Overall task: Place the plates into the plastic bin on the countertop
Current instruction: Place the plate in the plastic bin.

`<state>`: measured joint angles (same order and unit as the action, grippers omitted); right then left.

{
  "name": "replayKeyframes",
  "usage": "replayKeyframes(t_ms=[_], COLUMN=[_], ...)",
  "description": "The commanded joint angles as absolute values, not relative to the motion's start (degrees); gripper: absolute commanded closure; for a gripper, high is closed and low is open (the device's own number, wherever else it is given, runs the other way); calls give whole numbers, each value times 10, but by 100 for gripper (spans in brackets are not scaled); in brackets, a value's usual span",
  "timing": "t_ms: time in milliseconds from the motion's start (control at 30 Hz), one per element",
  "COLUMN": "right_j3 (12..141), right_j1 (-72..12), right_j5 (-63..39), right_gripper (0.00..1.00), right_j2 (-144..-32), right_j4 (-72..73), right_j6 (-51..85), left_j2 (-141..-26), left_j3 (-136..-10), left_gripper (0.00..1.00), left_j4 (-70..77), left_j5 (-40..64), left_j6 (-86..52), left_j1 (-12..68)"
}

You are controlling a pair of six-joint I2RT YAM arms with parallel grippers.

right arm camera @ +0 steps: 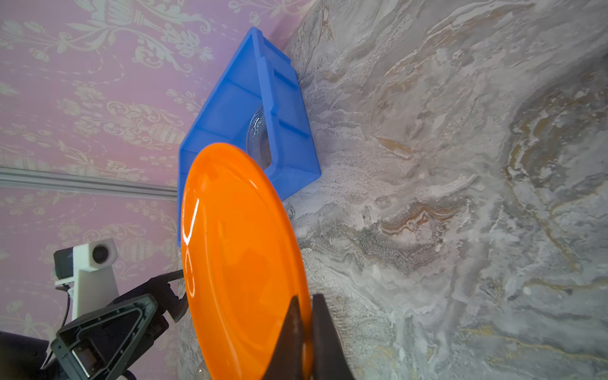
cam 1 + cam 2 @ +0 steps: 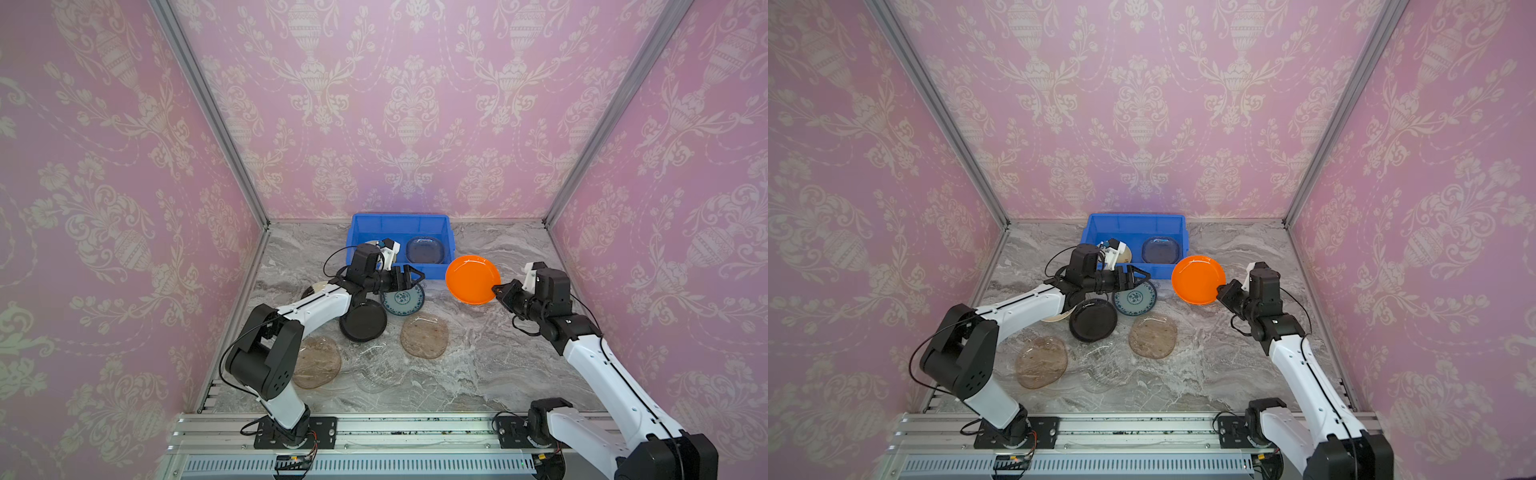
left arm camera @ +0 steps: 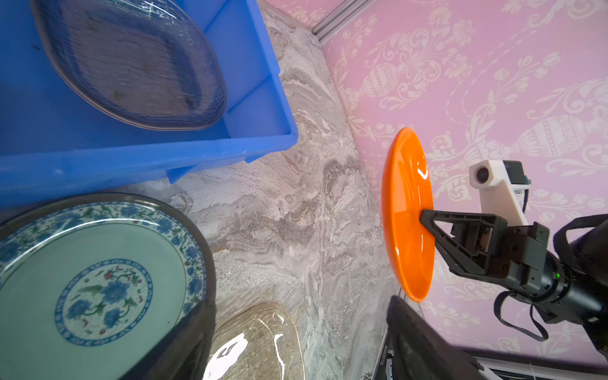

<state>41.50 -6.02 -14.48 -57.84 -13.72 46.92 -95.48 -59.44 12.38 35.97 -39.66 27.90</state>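
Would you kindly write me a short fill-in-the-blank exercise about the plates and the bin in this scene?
1. The right gripper is shut on the orange plate; the left gripper is open and holds ____.
2. The bin is coloured ____.
3. The clear plate lies inside it; the black plate lies ____ it.
Missing words: nothing, blue, outside.

Glare: white glare on the brownish translucent plate (image 3: 263,339), at 5 o'clock from the teal-patterned plate (image 2: 402,300); it carries a dark mark, whether writing or not can't surely be told.
Bench-edge strip (image 3: 378,365): tiny row of digits (image 3: 381,354), too small to read.
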Motion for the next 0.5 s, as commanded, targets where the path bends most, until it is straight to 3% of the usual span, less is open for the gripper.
replayKeyframes(t_ms=[0, 267, 467], right_j3=[445, 477, 501], right_j1=[-93, -152, -170], right_j5=[-131, -136, -153], right_gripper=[100, 100, 100], right_j2=[-600, -654, -681], right_j4=[-144, -100, -71], right_j6=[452, 457, 458], left_j2=[-967, -973, -974], left_j3=[-614, -618, -617], left_gripper=[17, 23, 41], left_j4=[174, 192, 182], left_j5=[389, 402, 410], left_j6=[-424, -441, -443], left_j1=[285, 286, 286])
